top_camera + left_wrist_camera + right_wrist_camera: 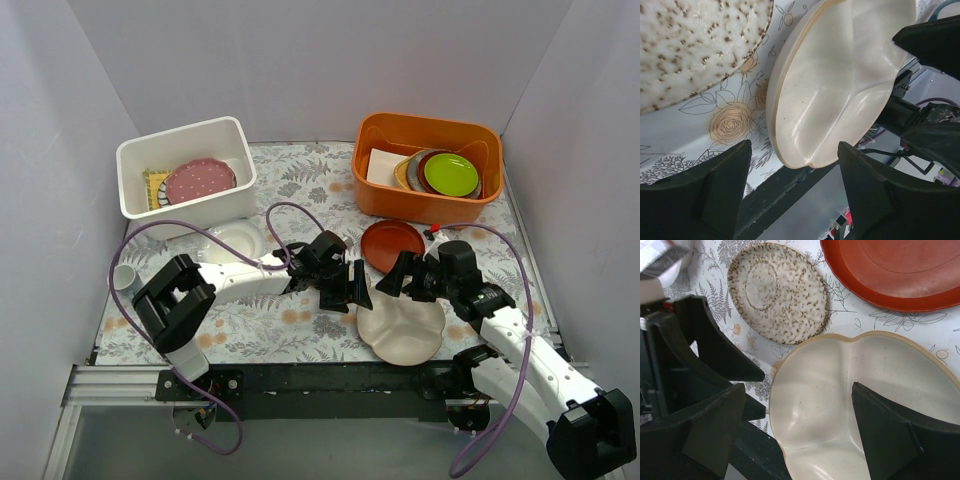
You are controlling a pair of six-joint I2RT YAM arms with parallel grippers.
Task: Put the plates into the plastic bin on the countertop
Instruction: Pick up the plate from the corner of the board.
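Near centre: cream divided plate [402, 332] lies flat on the countertop [260, 325], close to its near edge.
Left gripper [348, 288] hangs over the plate's left rim, fingers spread, nothing between them.
Right gripper [400, 275] hangs over the plate's far part, fingers spread wide, holding nothing.
Speckled beige plate [777, 295] lies just left of and beyond the cream one.
Red-brown plate [392, 243] lies just beyond it.
Small white plate [238, 240] lies to the left.
Far left: plastic bin [140, 190], holding a pink dotted plate [200, 180].
Far right: orange tub [420, 205].
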